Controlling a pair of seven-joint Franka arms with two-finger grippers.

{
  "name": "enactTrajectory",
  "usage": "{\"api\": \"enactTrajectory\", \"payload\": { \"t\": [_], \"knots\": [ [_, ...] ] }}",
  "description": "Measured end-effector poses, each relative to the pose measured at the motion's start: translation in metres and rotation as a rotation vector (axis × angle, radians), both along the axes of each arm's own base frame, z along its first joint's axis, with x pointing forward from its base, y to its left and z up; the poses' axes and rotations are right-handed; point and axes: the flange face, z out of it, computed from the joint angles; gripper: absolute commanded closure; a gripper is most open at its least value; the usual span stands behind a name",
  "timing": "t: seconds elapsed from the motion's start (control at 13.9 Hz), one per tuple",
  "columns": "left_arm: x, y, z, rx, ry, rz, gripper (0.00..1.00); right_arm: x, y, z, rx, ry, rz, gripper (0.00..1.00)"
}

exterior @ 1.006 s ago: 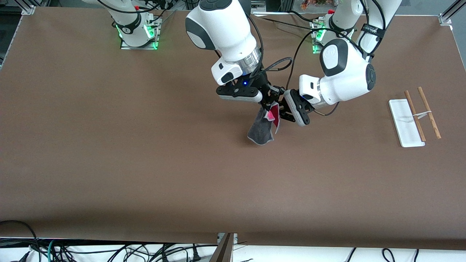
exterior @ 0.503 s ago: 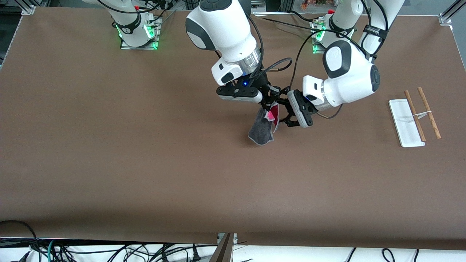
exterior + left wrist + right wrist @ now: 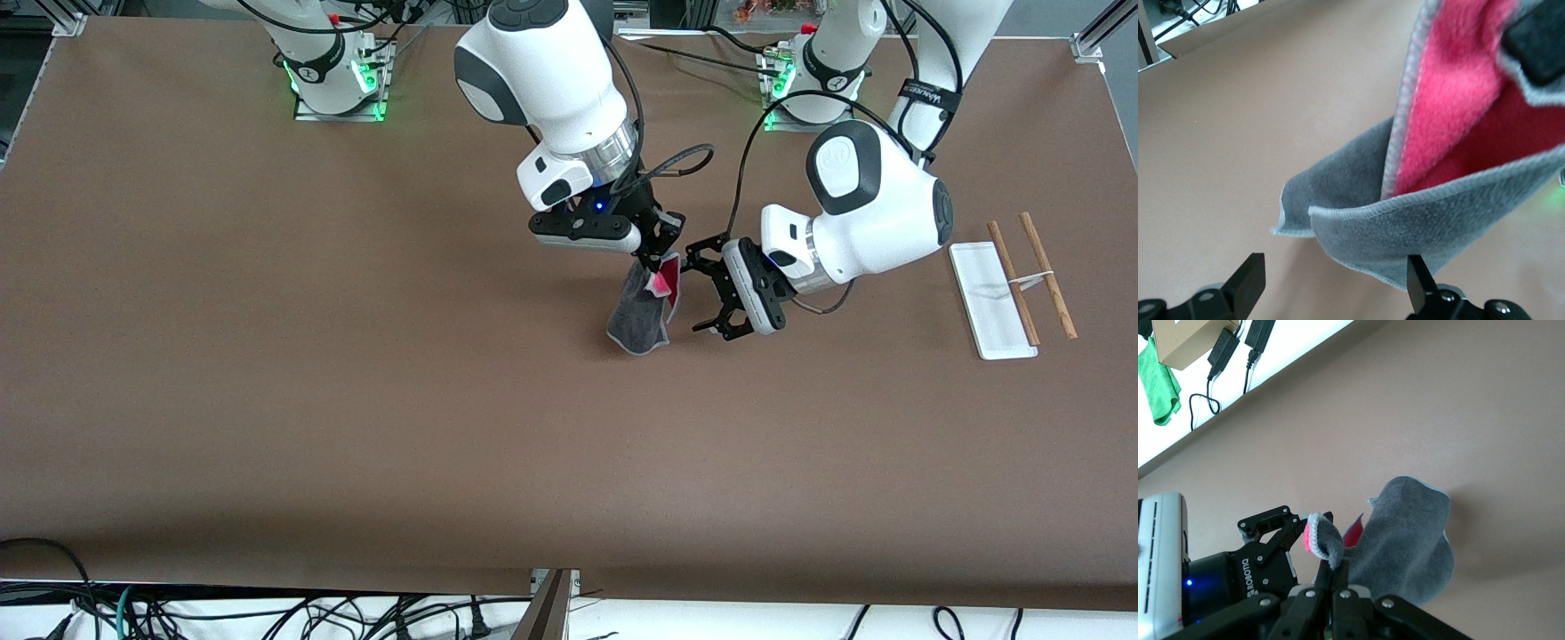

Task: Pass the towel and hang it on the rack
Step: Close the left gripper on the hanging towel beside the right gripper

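Observation:
The towel (image 3: 638,318), dark grey with a pink inner side, hangs folded from my right gripper (image 3: 660,267), which is shut on its top corner above the middle of the table. In the right wrist view the shut fingers (image 3: 1338,570) pinch the towel (image 3: 1405,533). My left gripper (image 3: 700,293) is open and empty, level with the towel, beside it toward the left arm's end and a little apart from it. In the left wrist view the towel (image 3: 1438,220) hangs just ahead of the left gripper (image 3: 1335,280). The rack (image 3: 1018,283) stands upright at the left arm's end.
The rack's white base (image 3: 982,307) rests on the brown table (image 3: 356,400), with two wooden rods held up above it, well away from both grippers. Both arm bases stand along the table edge farthest from the front camera. Cables hang below the edge nearest that camera.
My left gripper has drawn away from the towel toward the left arm's end of the table. The right gripper and the towel have stayed in place.

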Motion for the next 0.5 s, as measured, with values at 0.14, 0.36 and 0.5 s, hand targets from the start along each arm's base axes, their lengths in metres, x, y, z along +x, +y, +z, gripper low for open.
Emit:
{"api": "enactTrajectory", "payload": {
  "t": [0.14,0.36,0.5],
  "knots": [
    [0.0010,-0.0014,-0.0015,-0.003,0.002,-0.001,0.06,0.0005,0.0004,-0.0014,0.001,-0.001,0.000,1.00],
    [0.0010,-0.0029,-0.0018,-0.003,-0.001,-0.008,0.06,0.0007,0.0007,-0.0020,0.002,-0.002,0.000,1.00],
    [0.0035,-0.0053,0.0038,0.014,-0.049,-0.055,0.06,0.0008,0.0007,-0.0020,0.003,-0.002,0.000,1.00]
  ]
}}
